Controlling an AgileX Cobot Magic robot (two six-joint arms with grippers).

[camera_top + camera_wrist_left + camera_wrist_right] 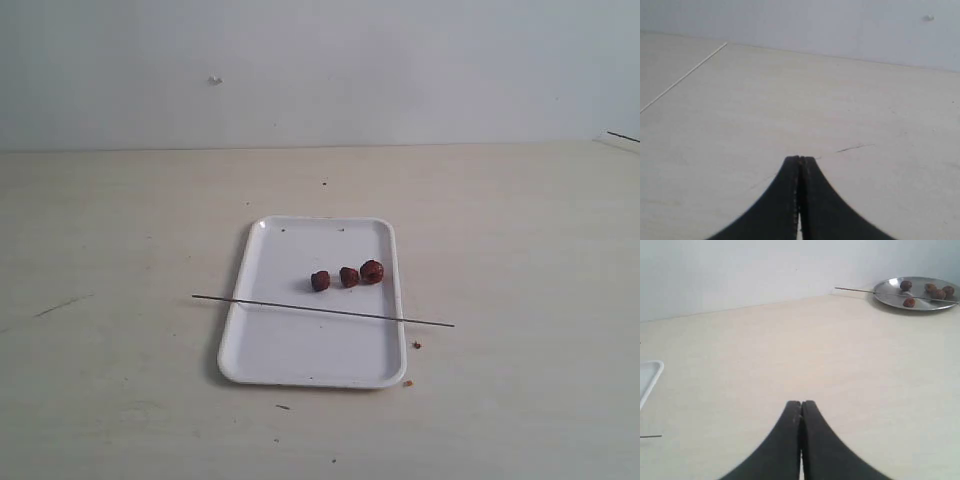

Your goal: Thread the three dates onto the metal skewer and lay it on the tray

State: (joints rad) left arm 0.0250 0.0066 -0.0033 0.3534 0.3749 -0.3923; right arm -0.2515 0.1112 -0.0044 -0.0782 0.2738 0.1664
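The white tray [312, 360] lies in the middle of the table in the exterior view. Three dates sit on it in a row: one [320, 281], one [349, 277] and one [372, 271]. The metal skewer [270, 304] lies across the tray in front of them, both ends sticking out past the rim. Neither arm shows in the exterior view. My left gripper [800, 159] is shut over bare table. My right gripper [801, 403] is shut too, with a corner of the tray [649, 376] and the skewer's tip [651, 436] off to one side.
A round metal plate [917, 295] with several dates and a second thin skewer [855, 290] stands far off in the right wrist view. Brown crumbs [416, 344] lie by the tray's right rim. A dark scratch [855, 147] marks the table ahead of the left gripper.
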